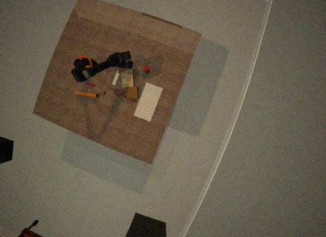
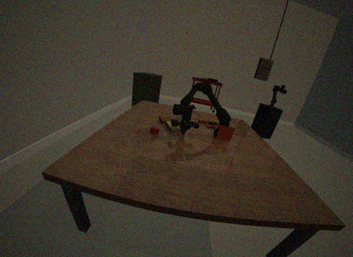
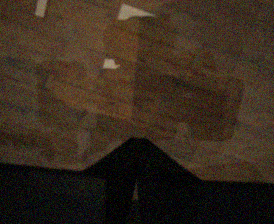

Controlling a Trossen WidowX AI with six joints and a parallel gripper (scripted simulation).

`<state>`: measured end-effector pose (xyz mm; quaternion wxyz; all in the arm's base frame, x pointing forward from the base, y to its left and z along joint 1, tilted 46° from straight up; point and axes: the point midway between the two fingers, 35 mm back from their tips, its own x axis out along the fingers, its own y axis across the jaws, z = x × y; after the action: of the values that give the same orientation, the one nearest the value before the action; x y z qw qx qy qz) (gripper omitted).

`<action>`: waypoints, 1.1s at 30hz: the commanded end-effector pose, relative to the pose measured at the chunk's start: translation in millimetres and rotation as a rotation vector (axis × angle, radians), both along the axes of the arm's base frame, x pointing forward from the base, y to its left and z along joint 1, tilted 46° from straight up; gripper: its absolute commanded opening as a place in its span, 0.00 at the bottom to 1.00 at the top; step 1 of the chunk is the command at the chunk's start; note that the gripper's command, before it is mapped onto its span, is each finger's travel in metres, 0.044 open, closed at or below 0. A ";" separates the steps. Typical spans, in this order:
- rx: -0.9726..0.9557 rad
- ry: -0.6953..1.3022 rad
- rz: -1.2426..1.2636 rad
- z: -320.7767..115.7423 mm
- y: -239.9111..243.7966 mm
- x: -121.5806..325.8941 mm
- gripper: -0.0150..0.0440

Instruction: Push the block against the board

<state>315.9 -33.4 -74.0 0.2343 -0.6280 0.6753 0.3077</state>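
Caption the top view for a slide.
Black robot arm's shut gripper at the pale wooden board, tan square block at its far end.

small red cube (image 1: 146, 68), yellow bar (image 1: 86, 94), white sheet (image 1: 148, 101), wooden table (image 1: 92, 120)
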 end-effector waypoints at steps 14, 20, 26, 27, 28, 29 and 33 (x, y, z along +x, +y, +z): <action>0.000 -0.002 -0.001 -5.3 22.2 0.4 0.25; 0.004 -0.009 -0.004 26.4 53.6 3.6 0.25; 0.000 -0.048 -0.027 28.2 48.2 4.9 0.25; -0.003 -0.072 -0.051 31.0 45.8 5.2 0.25; -0.006 -0.095 -0.075 33.7 43.4 5.4 0.25; -0.009 -0.119 -0.099 36.5 41.0 5.6 0.25; -0.020 -0.214 -0.196 47.3 31.2 5.9 0.25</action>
<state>323.9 7.0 -35.2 0.3003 -0.6070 0.6943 0.2435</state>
